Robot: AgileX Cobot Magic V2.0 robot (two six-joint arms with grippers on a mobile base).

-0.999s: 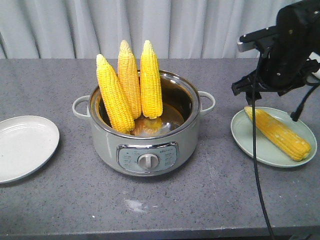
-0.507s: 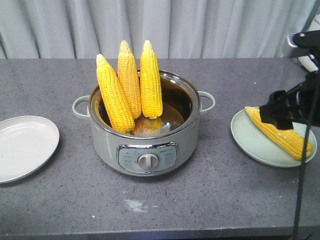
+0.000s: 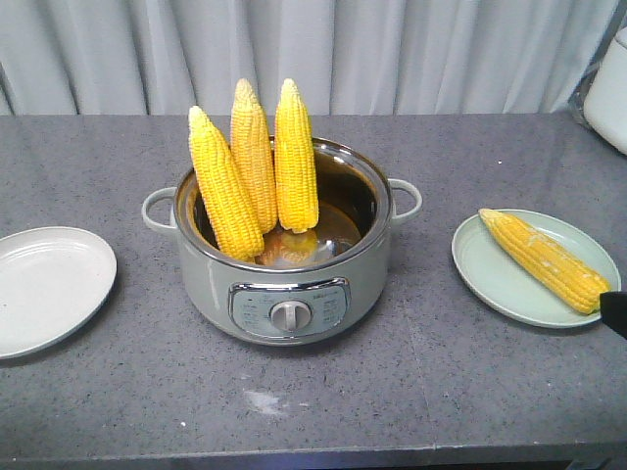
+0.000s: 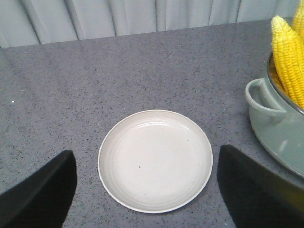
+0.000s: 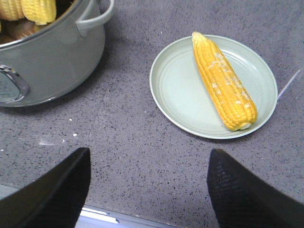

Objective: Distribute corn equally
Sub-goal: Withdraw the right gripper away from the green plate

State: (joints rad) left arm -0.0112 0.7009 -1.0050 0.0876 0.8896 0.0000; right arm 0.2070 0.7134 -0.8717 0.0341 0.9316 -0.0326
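Three cobs of corn [image 3: 257,166] stand upright in a grey electric pot [image 3: 284,294], leaning on its left wall. Something yellow lies low inside the pot, and I cannot tell what it is. One more cob [image 3: 544,259] lies diagonally on a pale green plate [image 3: 490,279] to the right; in the right wrist view this cob [image 5: 223,80] rests on the plate [image 5: 173,90]. My right gripper [image 5: 148,153] hangs open near the table's front edge, short of that plate. My left gripper [image 4: 147,152] is open above an empty white plate [image 4: 155,160].
The white plate [image 3: 44,289] lies at the table's left side. The pot's handle [image 4: 261,97] and a cob [image 4: 287,57] show at the right of the left wrist view. A white object [image 3: 612,88] stands at the far right, with curtains behind the table.
The right arm, which hung over the green plate, has drawn back towards the front right and almost left the front view. The cob stays on the plate.
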